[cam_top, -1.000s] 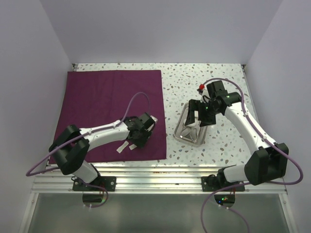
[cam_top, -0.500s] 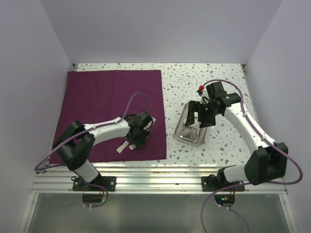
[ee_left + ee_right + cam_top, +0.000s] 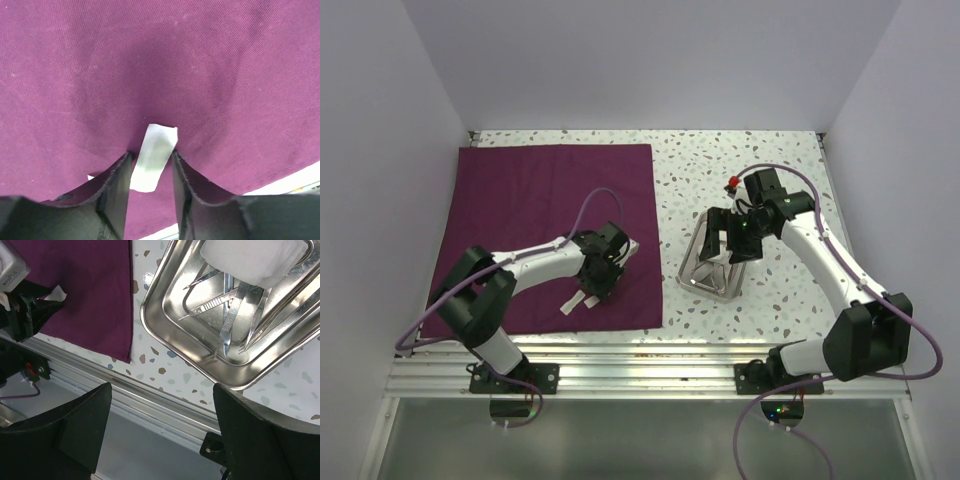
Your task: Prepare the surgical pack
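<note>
Left end effector [image 3: 151, 159] has shifted leftward, narrow astride a white strip [image 3: 156, 150]; tray [image 3: 167, 337] holds gauze [image 3: 252, 260], scissors [image 3: 212, 302], tweezers [image 3: 231, 322]

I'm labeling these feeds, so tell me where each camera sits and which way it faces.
Top external: above and behind the bases, looking down; shows left arm, right arm, maroon cloth, steel tray.
Left wrist: on the left arm, aimed down at the cloth, close; its own jaws flank a white strip.
Right wrist: on the right arm, looks down into the tray at gauze and instruments; its jaws stand wide apart.
Shared: top and right wrist both show cloth and tray.
</note>
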`<act>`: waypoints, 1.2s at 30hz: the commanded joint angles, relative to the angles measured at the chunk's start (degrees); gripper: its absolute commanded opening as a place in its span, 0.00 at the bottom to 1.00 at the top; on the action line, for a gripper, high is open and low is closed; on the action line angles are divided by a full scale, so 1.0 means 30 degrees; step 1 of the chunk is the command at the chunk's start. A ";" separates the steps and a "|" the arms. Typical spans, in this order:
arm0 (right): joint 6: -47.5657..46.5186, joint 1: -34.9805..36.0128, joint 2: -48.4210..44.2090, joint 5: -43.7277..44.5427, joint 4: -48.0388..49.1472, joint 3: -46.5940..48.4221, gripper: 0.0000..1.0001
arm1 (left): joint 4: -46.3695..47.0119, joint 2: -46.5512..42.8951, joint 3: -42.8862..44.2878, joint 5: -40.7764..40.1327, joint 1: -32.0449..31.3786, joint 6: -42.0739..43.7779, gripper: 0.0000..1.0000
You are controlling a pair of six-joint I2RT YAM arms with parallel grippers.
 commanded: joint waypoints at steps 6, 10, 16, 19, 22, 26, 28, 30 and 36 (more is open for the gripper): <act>0.0166 0.0206 0.0164 -0.0259 0.0374 0.0490 0.86 | 0.0071 -0.0160 0.0097 0.0831 0.0012 -0.0065 0.35; 0.0224 0.0323 0.0281 -0.0347 0.0491 0.0548 0.86 | -0.0250 -0.0600 0.0419 0.0626 -0.0017 -0.0270 0.31; 0.0312 0.0528 0.0632 -0.0842 0.0608 0.0899 0.86 | -0.0895 -0.1098 0.1268 0.0274 0.0012 -0.0388 0.28; 0.0604 0.0528 0.0895 -0.1750 0.1075 0.0841 0.86 | -0.1510 -0.1332 0.2146 0.0303 0.0012 -0.0534 0.29; 0.1277 0.0528 0.1452 -0.3973 0.2069 0.0579 0.86 | -0.1774 -0.1655 0.3143 0.0653 0.0012 -0.0709 0.29; 0.3706 0.0762 0.2213 -0.7809 0.5751 -0.0270 0.81 | -0.1951 -0.1480 0.4780 0.2025 -0.0017 -0.1119 0.30; 0.4991 0.1113 0.2477 -0.8255 0.6814 -0.0418 0.81 | -0.1834 -0.1508 0.5281 0.2439 -0.0018 -0.1324 0.30; 0.5991 0.1493 0.2946 -0.9016 0.8425 -0.0594 0.78 | -0.1687 -0.1567 0.6101 0.3025 -0.0047 -0.1588 0.30; 0.7870 0.2549 0.4207 -0.9021 0.9485 0.0020 0.70 | -0.1043 -0.1830 0.7012 0.4286 -0.0018 -0.1999 0.31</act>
